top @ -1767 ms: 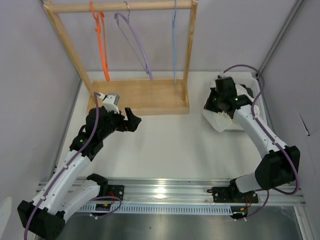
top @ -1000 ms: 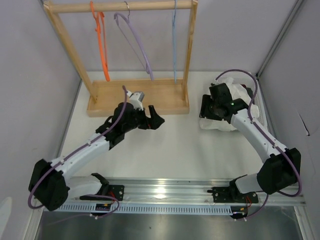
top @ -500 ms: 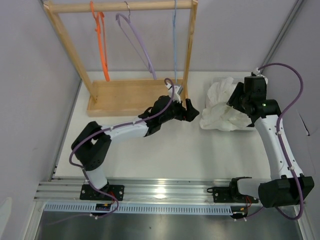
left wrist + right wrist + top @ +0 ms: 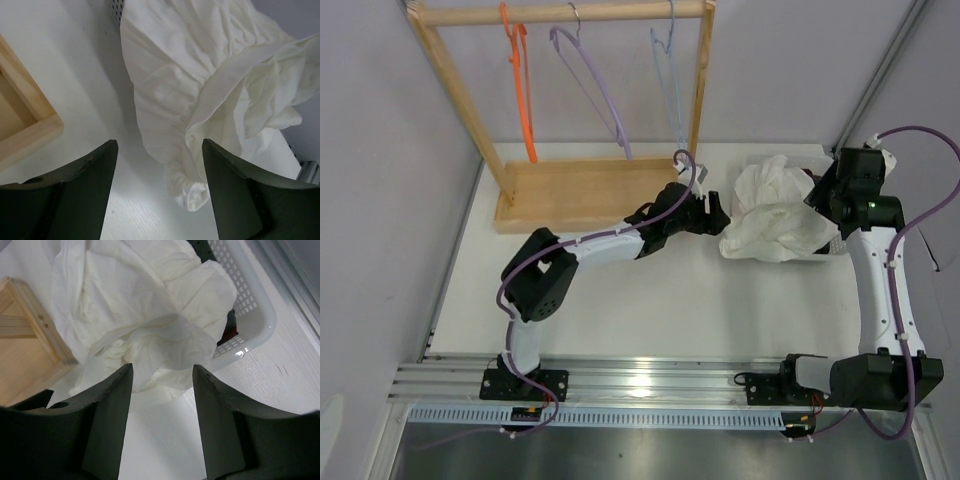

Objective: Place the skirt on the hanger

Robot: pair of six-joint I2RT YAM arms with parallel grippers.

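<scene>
Looking down, you see the white desk first, with the wooden rack standing at its far side. Your left arm lies stretched far across the desk toward the right, and your right arm stands tall at the right edge. The skirt is a soft white heap on the right side of the desk. Part of it sits in the white basket and part spills out onto the desk, near the corner of the rack's base. The orange hanger hangs from the top bar at the left end of the rack, well apart from the skirt. A purple hanger hangs next to it, and a blue hanger hangs by the right post. Your left fingers are spread wide and hold nothing; the near edge of the skirt lies just ahead of them, low on the desk. Your right fingers are spread wide too and hold nothing. They hang above the skirt, with the ruffled cloth showing in the gap between them.
</scene>
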